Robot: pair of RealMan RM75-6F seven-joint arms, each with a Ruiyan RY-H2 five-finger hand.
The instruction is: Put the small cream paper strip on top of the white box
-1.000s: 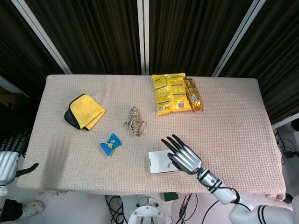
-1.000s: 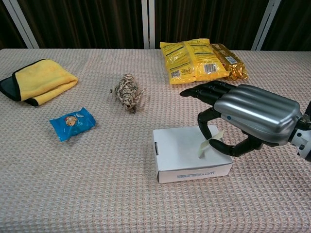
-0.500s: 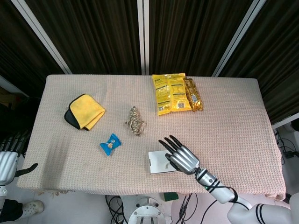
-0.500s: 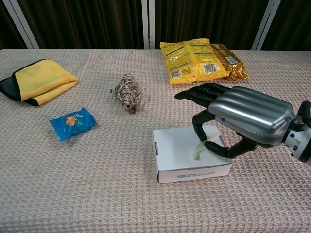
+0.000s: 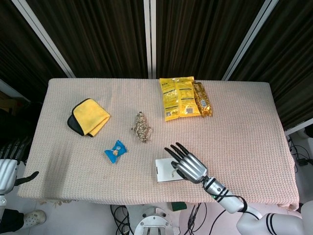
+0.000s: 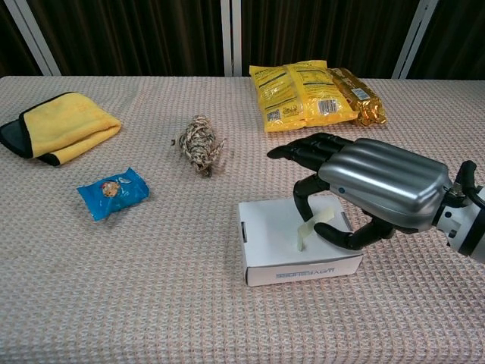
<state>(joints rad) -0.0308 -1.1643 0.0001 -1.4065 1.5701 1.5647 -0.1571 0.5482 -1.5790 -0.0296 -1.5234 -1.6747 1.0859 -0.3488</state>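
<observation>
The white box lies flat at the table's front, right of centre. My right hand hovers over its right half and pinches the small cream paper strip between thumb and a finger. The strip's lower end hangs down just over the box top; contact is unclear. The other fingers stretch forward, spread. My left hand stays off the table's left front corner, holding nothing, fingers apart.
A blue snack packet lies left of the box. A knotted rope bundle sits behind it. A yellow cloth is at the far left. Yellow and gold snack bags lie at the back.
My right hand has drifted left over the box, carrying the strip with it. The strip's lower end now hangs nearer the middle of the box top.
</observation>
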